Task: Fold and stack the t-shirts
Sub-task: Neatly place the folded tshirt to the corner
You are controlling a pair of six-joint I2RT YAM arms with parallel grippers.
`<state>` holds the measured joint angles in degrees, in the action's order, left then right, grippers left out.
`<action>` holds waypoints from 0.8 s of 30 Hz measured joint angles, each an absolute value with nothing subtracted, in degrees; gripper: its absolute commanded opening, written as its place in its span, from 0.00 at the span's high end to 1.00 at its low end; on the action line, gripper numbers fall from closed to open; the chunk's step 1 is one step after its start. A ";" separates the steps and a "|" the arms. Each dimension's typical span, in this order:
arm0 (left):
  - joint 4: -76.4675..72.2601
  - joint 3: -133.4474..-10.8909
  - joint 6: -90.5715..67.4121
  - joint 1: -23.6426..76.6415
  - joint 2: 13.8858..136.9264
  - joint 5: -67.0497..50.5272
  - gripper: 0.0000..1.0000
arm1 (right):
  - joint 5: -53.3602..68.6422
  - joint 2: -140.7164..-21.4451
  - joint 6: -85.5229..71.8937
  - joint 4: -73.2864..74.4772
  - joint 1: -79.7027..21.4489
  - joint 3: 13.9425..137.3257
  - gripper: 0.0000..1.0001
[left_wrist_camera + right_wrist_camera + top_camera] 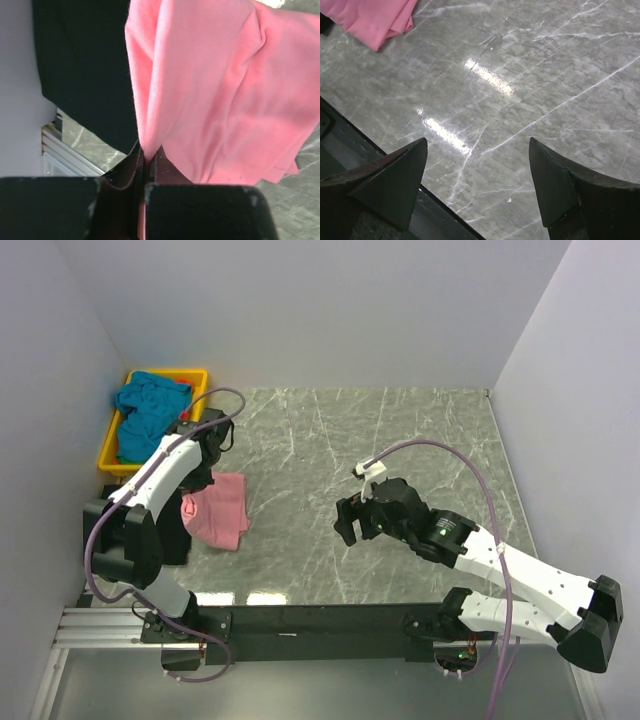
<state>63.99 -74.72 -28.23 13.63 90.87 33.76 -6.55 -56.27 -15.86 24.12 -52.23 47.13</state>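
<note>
Because the salmon pink t-shirt is pinched only by a narrow gather of cloth between the clenched fingers of the left gripper, at the near left of the table, a slip is judged to be the chief risk. If the arm is drawn away sharply, that gather could be pulled out of the pads and the garment dropped in a heap. The rest of the cloth is seen bunched and doubled on itself rather than spread, so a crooked fold could result if it is laid down without being flattened. A snag on the black arm housing just beside the cloth is also possible. The left arm is bent back on itself, its wrist turned towards its own base. The right gripper is held released, its fingers wide apart and empty, above bare marble near the middle of the table and well apart from the shirt, the arm being stretched in low from the near right. Farther off, at the far left, the teal blue t-shirt is seen crumpled in the yellow tray, not yet folded.
</note>
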 measured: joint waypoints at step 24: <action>65.98 -77.56 -21.96 9.37 89.91 38.98 1.00 | -6.22 -54.76 -15.86 24.01 -52.23 45.52 0.12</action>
<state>65.98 -77.56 -21.96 9.37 89.91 38.98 -6.22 -54.76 -15.86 24.01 -52.23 45.52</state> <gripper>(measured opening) 0.039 0.879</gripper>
